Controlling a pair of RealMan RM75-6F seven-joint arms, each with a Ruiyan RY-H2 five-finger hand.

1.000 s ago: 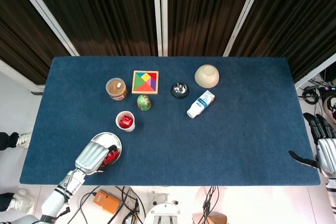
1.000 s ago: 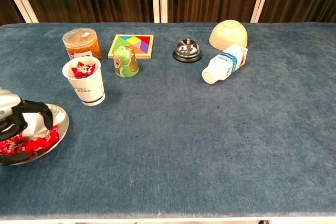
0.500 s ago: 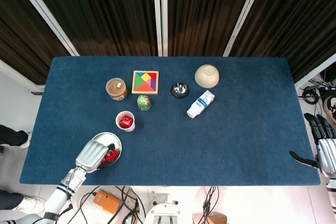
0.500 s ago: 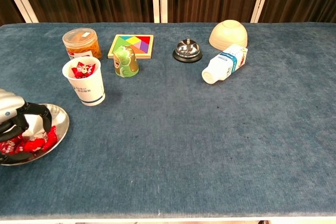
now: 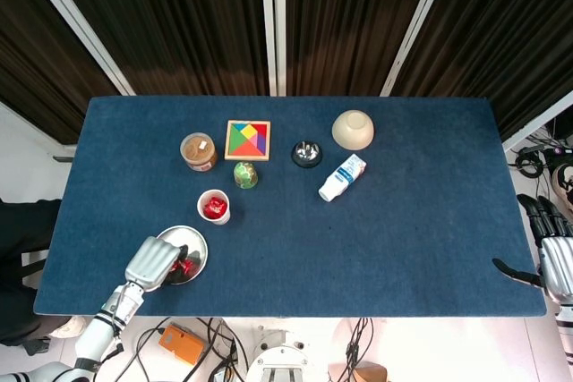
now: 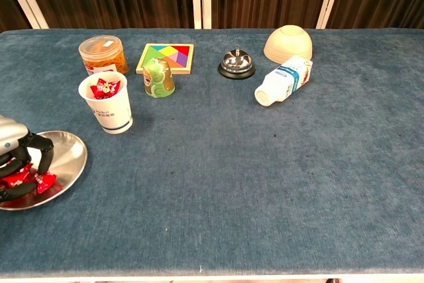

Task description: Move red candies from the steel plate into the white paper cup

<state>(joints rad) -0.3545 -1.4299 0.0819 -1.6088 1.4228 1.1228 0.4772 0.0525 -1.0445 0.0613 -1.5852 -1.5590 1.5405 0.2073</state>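
Observation:
The steel plate [image 5: 194, 242] [image 6: 71, 155] sits near the table's front left corner. My left hand [image 5: 155, 261] [image 6: 14, 156] reaches over its left part, fingers curled down around red candies [image 6: 18, 175]. More red candies [image 5: 184, 267] [image 6: 45, 181] lie loose on the plate beside the fingers. The white paper cup [image 5: 214, 207] [image 6: 106, 103] stands upright just behind the plate, with red candies inside. My right hand [image 5: 553, 261] hangs off the table's right edge, fingers spread and holding nothing; the chest view does not show it.
Behind the cup are a lidded snack jar [image 6: 103, 55], a colourful tangram tray [image 6: 165, 57] and a green figurine [image 6: 158, 77]. A call bell [image 6: 236, 63], an upturned cream bowl [image 6: 288, 43] and a white bottle lying on its side [image 6: 283, 80] sit further right.
My left hand has slid left across the plate, fingers curling tighter over the candies. Fewer loose candies show on the plate's right side. The right hand has not moved.

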